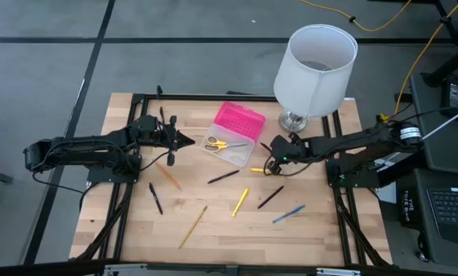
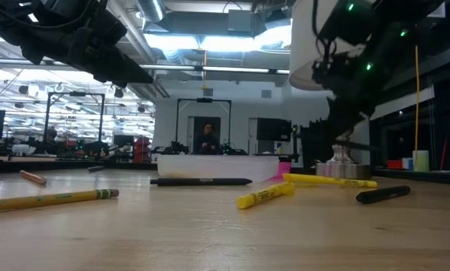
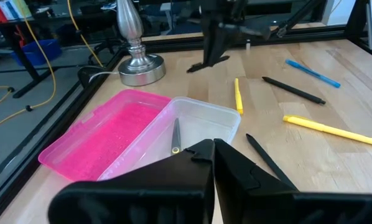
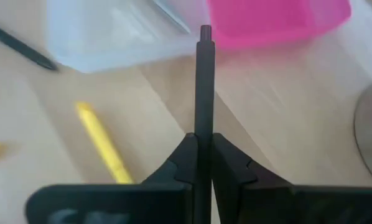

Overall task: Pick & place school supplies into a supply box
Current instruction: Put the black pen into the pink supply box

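The supply box (image 1: 233, 132) lies open at the table's far middle, with a pink half (image 1: 242, 119) and a clear half (image 3: 195, 121). Yellow-handled scissors (image 1: 223, 143) lie in the clear half. My right gripper (image 1: 277, 159) hovers just right of the box, shut on a black pen (image 4: 204, 81). My left gripper (image 1: 177, 142) waits shut on the box's left, holding nothing. Other pens and pencils lie loose on the wood: a black pen (image 1: 223, 177), a yellow marker (image 1: 240, 202), a blue pen (image 1: 289, 214) and a pencil (image 1: 192, 227). My right gripper pinches the black pen between its two fingers, on a stretch of the barrel (image 4: 203, 134) back from its free end. The fingers slant down from the table's right side, and the pen lies across them, sticking out past the fingertips toward the box. It shows lifted off the table.
A white lamp (image 1: 315, 65) stands on a metal base (image 1: 294, 120) at the far right, close behind my right arm. More pens lie at the near left: a black one (image 1: 155, 198) and an orange pencil (image 1: 168, 176). A dark frame runs round the table's edges.
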Action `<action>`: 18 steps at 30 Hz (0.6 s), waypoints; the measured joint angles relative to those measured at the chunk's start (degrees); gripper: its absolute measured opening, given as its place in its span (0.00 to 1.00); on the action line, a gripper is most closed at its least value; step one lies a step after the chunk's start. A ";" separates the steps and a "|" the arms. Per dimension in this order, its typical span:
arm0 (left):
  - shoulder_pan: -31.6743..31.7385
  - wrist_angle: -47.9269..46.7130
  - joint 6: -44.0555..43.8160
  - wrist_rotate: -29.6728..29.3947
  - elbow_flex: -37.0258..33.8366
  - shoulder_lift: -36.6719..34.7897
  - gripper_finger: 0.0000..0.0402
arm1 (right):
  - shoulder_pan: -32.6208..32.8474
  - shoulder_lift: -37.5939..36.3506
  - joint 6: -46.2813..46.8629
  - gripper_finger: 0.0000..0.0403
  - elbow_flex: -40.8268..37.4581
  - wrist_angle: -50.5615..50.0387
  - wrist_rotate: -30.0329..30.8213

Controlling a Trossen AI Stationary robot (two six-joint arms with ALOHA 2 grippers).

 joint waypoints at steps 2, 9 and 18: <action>0.00 0.00 0.00 0.00 0.00 0.01 0.01 | 1.62 -1.19 -0.06 0.07 0.01 1.16 0.85; 0.00 0.00 0.00 0.00 0.00 0.00 0.01 | 5.61 -2.19 -4.48 0.07 0.07 11.27 1.13; 0.01 0.02 0.02 -0.09 0.00 0.01 0.01 | 6.41 -2.23 -12.78 0.07 -1.55 23.54 1.30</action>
